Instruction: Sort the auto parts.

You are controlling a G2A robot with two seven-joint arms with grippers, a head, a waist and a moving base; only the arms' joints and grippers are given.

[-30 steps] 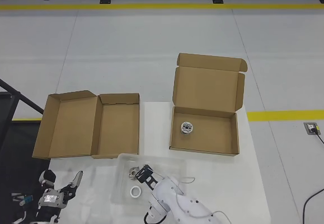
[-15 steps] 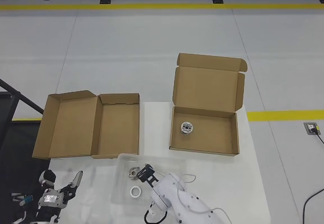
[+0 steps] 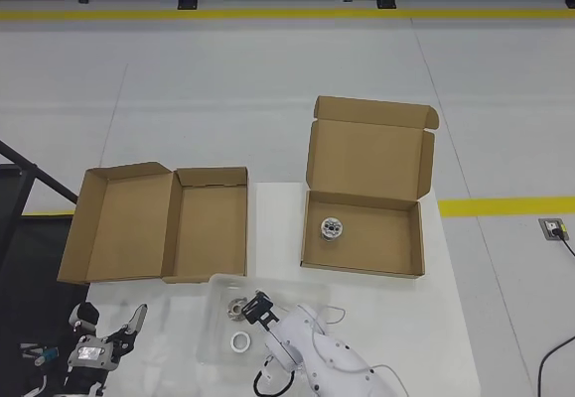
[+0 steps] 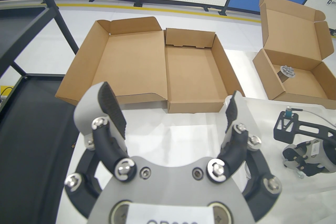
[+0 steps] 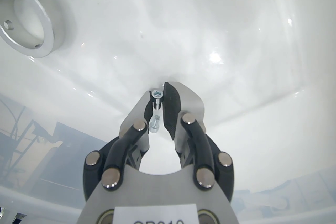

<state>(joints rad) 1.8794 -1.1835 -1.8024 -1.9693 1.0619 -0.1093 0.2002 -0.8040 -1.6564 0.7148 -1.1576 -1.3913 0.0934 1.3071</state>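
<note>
Left gripper (image 4: 168, 96) spread wide and empty, at the left front edge of the table (image 3: 446, 308); beyond it 1 cardboard box (image 3: 208, 223), lid laid flat; right gripper (image 5: 158, 93) low in the clear bin (image 3: 312, 288), pinched narrow on 1 small bolt (image 5: 157, 95), a metal ring (image 5: 29, 22) nearby; the arm has barely shifted in 1 second, so lifting likely comes next; right box (image 3: 386, 243) holds 1 round part (image 3: 331, 227).

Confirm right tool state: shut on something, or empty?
Shut on a small bolt. In the right wrist view the pads of the right tool pinch the bolt's head, above the floor of the clear bin.
</note>
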